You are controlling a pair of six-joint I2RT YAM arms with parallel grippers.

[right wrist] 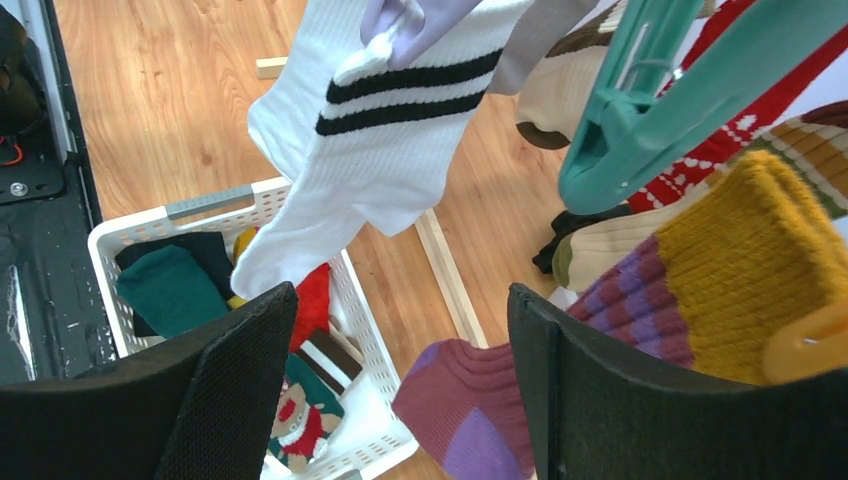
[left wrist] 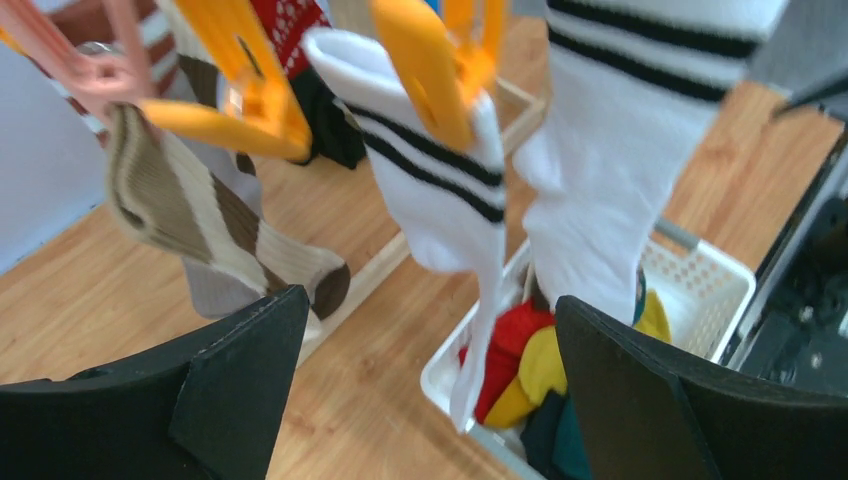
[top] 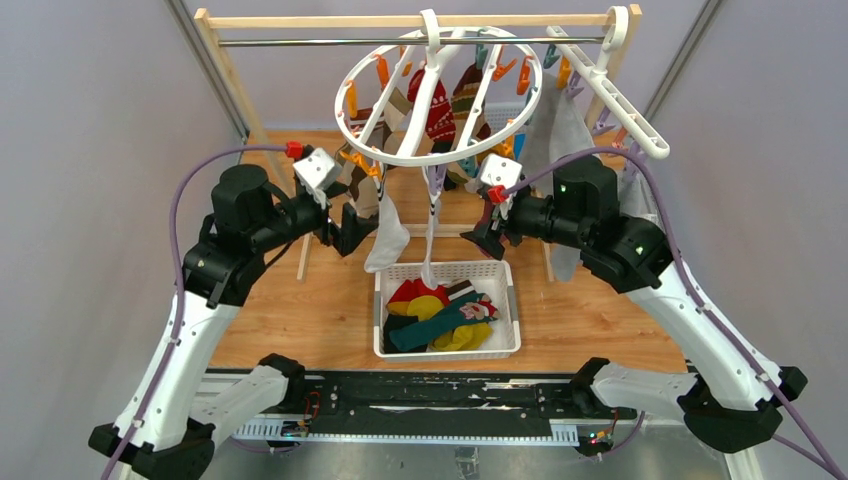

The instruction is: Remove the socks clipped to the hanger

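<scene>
Both tools were released. The left gripper (left wrist: 430, 310) and the right gripper (right wrist: 400, 300) stood with jaws spread wide and nothing in them. The hanger (top: 400, 155) hung by its hook from the rail (top: 300, 42), at twelve o'clock of the basket (top: 510, 310), with many socks (top: 440, 115) clipped beneath it.

In my left wrist view a white striped sock (left wrist: 440, 180) dangled from an orange clip (left wrist: 430, 70), roughly in line with the open jaws. How far short of it I was, I could not tell.

My worry was the free-hanging ring. A pull toward six o'clock with any sideways drift would likely swing or tip it, and the clip might stretch the cuff rather than let go. A hard tug could lift the hook off the rail.

A second white sock (left wrist: 600, 180) hung just beside the first at three o'clock, under a purple clip (right wrist: 400, 20) where my right gripper faced it. A careless close could pinch both, and the two arms risked crowding each other there. A sock let go early could miss the basket.
</scene>
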